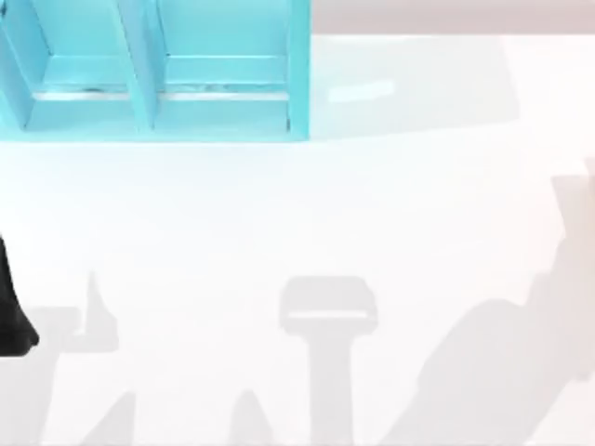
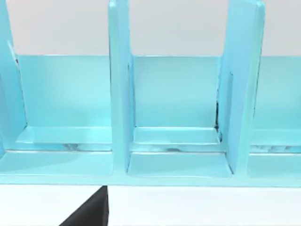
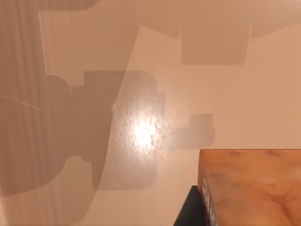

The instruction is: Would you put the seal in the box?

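Note:
The seal [image 3: 249, 183], an orange-brown block, sits close to the camera in the right wrist view, raised above the pale table and its shadows. My right gripper [image 3: 251, 209] is shut on it, and one dark finger [image 3: 189, 210] lies against its side. The box [image 1: 297, 84] is a cyan case with upright dividers at the table's back left. The left wrist view faces its open compartments [image 2: 174, 141] from close by. My left arm [image 1: 13, 311] is a dark shape at the table's left edge, with a dark fingertip [image 2: 89, 213] showing in front of the box.
The white table [image 1: 307, 214] stretches from the box to the front and right, crossed by grey arm shadows [image 1: 327, 311]. The box's dividers [image 2: 120, 94] stand upright between the compartments.

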Action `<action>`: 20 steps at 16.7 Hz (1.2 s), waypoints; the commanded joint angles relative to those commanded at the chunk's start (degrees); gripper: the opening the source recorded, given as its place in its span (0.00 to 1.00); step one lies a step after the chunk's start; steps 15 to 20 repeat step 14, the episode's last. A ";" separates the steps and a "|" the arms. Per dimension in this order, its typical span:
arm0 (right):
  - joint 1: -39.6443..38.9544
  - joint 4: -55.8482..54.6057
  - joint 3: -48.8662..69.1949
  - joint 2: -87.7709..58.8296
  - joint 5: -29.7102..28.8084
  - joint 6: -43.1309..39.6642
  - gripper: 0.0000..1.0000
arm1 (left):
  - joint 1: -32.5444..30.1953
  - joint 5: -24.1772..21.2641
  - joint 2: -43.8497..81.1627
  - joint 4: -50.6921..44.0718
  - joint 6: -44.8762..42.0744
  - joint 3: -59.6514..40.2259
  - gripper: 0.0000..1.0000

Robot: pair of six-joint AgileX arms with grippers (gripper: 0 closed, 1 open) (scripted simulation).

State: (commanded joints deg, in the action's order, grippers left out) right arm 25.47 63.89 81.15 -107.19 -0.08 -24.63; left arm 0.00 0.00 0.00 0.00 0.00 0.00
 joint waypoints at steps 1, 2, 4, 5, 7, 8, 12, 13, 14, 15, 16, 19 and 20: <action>0.00 0.00 0.00 0.00 0.00 0.00 0.45 | 0.00 0.00 0.00 0.00 0.00 0.00 1.00; 0.00 0.00 0.00 0.00 0.00 0.00 0.53 | 0.00 0.00 0.00 0.00 0.00 0.00 1.00; 0.00 0.00 0.00 0.00 0.00 0.00 0.68 | 0.00 0.00 0.00 0.00 0.00 0.00 1.00; 0.00 0.00 0.00 0.00 0.00 0.00 0.75 | 0.00 0.00 0.00 0.00 0.00 0.00 1.00; 0.00 0.00 0.00 0.00 0.00 0.00 0.90 | 0.00 0.00 0.00 0.00 0.00 0.00 1.00; 0.00 0.00 0.00 0.00 0.00 0.00 0.98 | 0.00 0.00 0.00 0.00 0.00 0.00 1.00; 0.00 0.00 0.00 0.00 0.00 0.00 1.00 | 0.00 0.00 0.00 0.00 0.00 0.00 1.00; 0.00 0.00 0.00 0.00 0.00 0.00 1.00 | 0.00 0.00 0.00 0.00 0.00 0.00 1.00; 0.00 0.00 0.00 0.00 0.00 0.00 1.00 | 0.00 0.00 0.00 0.00 0.00 0.00 1.00; 0.00 0.00 0.00 0.00 0.00 0.00 1.00 | 0.00 0.00 0.00 0.00 0.00 0.00 1.00; 0.00 0.00 0.00 0.00 0.00 0.00 1.00 | 0.00 0.00 0.00 0.00 0.00 0.00 1.00; 0.00 0.00 0.00 0.00 0.00 0.00 1.00 | 0.00 0.00 0.00 0.00 0.00 0.00 1.00; 0.00 0.00 0.00 0.00 0.00 0.00 1.00 | 0.00 0.00 0.00 0.00 0.00 0.00 1.00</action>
